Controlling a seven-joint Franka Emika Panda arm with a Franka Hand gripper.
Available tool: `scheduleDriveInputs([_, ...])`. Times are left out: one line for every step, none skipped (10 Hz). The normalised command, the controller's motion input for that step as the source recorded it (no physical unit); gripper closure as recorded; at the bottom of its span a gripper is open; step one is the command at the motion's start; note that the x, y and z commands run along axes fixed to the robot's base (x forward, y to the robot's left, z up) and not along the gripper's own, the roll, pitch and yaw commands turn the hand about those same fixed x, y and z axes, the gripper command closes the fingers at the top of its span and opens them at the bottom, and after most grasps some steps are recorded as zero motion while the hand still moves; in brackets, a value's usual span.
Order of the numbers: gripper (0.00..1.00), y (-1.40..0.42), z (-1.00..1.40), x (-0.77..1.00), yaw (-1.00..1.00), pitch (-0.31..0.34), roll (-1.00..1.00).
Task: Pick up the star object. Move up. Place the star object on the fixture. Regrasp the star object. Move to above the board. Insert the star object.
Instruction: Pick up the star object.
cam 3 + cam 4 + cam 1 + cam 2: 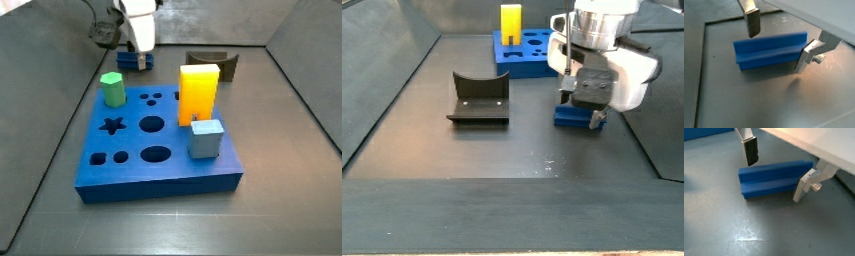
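Floor (502,160): dark grey, smooth, lightly scuffed, with dull glare patches in both wrist views. Grey side walls (47,70) slope up around it in both side views. A seam (704,70) edges the floor.

The gripper (585,108) hangs low over the floor.

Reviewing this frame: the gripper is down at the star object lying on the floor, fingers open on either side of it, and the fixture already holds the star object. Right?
Not quite. The fixture is empty in a side view. The star object lies on the floor, with the gripper open around it, one finger on either side, as both wrist views show. The rest stands.
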Motion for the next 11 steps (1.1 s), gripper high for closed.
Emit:
scheduleDriveInputs([0.00,0.24,-0.18,-0.03,-0.15,-0.180,-0.46])
scheduleDriveInputs([0.00,0.25,-0.04,-0.01,-0.08,-0.181,-0.50])
scheduleDriveInputs([0.00,0.25,0.00,-0.03,-0.13,-0.201,-0.50])
scheduleDriveInputs([0.00,0.24,0.00,-0.05,-0.15,-0.204,-0.50])
scheduleDriveInputs([0.00,0.20,0.00,-0.06,-0.17,-0.209,-0.50])
scheduleDriveInputs([0.00,0.13,0.02,-0.08,-0.19,-0.224,-0.50])
scheduleDriveInputs([0.00,0.08,0.06,-0.07,-0.20,-0.226,-0.50])
scheduleDriveInputs([0.00,0.05,0.09,-0.08,-0.19,-0.211,-0.50])
scheduleDriveInputs([0.00,0.02,0.13,-0.06,-0.16,-0.206,-0.50])
scheduleDriveInputs([0.00,0.02,0.13,-0.07,-0.13,-0.183,-0.50])
scheduleDriveInputs([0.00,0.18,-0.22,0.00,-0.12,-0.140,-0.45])
